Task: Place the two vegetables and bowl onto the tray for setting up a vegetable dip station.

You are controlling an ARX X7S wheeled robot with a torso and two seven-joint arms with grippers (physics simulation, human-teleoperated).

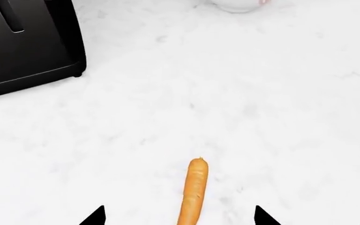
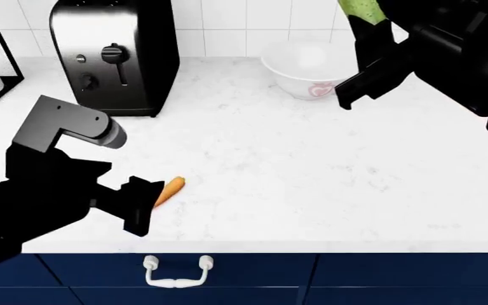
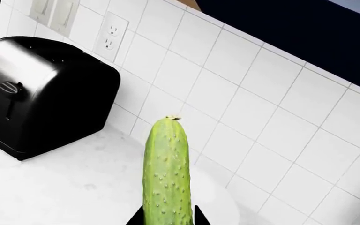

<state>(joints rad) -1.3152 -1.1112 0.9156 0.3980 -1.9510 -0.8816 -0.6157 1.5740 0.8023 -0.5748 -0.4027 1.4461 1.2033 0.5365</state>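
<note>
My right gripper point(image 3: 166, 219) is clamped on the cucumber point(image 3: 167, 173); in the right wrist view its two black fingertips sit tight against the vegetable's lower end, and the bumpy green body projects straight out from between them. In the head view the cucumber point(image 2: 361, 10) is raised well above the countertop point(image 2: 312, 159), above and just beyond the toaster-far side of the bowl point(image 2: 305, 68).

My left gripper point(image 1: 180, 216) is spread wide and holds nothing. In the left wrist view its two fingertips stand well apart on either side of the carrot point(image 1: 193, 191), not touching it. The carrot lies flat on the countertop, with its tip pointing away from the gripper. In the head view the left gripper point(image 2: 147, 202) hovers low near the counter's front edge, with the carrot point(image 2: 169, 189) showing just past it.

Relative to the toaster point(image 2: 117, 54):
- The carrot lies well in front of it, toward the counter's front edge.
- The bowl stands on the countertop to its right, near the tiled wall point(image 2: 244, 22), red-pink mark facing forward.

I do not see the tray in any view.
</note>
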